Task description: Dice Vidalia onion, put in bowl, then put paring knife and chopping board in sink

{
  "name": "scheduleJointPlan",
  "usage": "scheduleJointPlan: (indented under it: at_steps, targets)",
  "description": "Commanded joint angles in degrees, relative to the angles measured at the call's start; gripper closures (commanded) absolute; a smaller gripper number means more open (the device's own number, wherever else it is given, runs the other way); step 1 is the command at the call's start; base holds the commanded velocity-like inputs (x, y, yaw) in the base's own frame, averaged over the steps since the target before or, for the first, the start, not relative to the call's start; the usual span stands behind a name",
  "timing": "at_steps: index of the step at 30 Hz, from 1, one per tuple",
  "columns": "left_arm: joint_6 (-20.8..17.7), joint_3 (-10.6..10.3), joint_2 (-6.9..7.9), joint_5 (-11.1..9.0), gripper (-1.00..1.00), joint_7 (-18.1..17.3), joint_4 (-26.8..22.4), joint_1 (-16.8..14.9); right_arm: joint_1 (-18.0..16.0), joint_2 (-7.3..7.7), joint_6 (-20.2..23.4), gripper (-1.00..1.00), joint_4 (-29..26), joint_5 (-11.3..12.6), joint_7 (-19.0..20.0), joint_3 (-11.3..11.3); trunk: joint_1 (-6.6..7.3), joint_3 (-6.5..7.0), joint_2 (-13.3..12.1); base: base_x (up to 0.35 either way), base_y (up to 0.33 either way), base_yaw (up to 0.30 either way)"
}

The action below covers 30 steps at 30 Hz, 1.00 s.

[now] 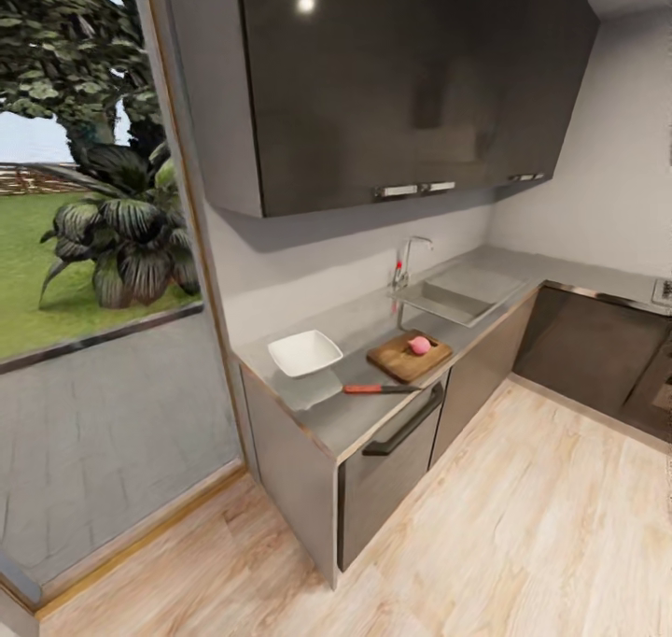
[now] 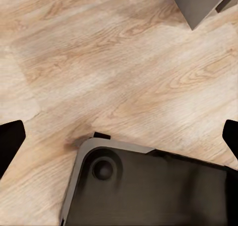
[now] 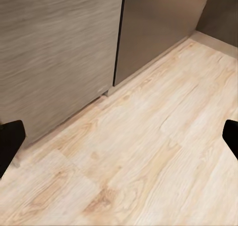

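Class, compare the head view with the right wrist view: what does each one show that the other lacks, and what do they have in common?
Head view alone: the countertop carrying the bowl, the paring knife and the chopping board with the Vidalia onion on it, plus the sink and its tap.

Right wrist view alone: the right gripper, its dark fingers spread wide at the picture's edges over bare floor.

Shared: the pale wooden floor and grey cabinet fronts.

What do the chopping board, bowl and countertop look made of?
Chopping board: brown wood, judging by its visible grain, matte. Bowl: plain white, smooth, possibly ceramic or plastic. Countertop: smooth grey, glossy with soft reflections, perhaps steel or laminate.
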<state>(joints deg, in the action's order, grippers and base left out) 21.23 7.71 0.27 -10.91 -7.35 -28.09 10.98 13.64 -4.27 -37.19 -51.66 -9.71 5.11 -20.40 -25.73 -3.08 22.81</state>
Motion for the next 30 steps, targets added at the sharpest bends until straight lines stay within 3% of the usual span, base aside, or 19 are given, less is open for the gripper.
scheduleJointPlan:
  at_steps: [1,11,30]
  targets:
    - [0.0,0.1,-0.01,-0.6,-1.0,-0.6,0.0,0.0,0.0,-0.11,-0.1,-1.0,-0.1,-0.2,0.5,-0.3,-0.05,-0.06,0.1,0.085,0.277,-0.128]
    - [-0.1,0.1,-0.01,-0.6,-1.0,-0.6,0.0,0.0,0.0,-0.07,-0.1,-1.0,-0.1,-0.2,0.5,-0.3,-0.05,0.35,0.1,0.086,0.262,-0.17]
    - [-0.1,0.1,-0.01,-0.6,-1.0,-0.6,0.6,0.0,0.0,-0.06,-0.1,-1.0,-0.1,-0.2,0.5,-0.3,-0.05,1.28,0.1,0.088,0.115,-0.201]
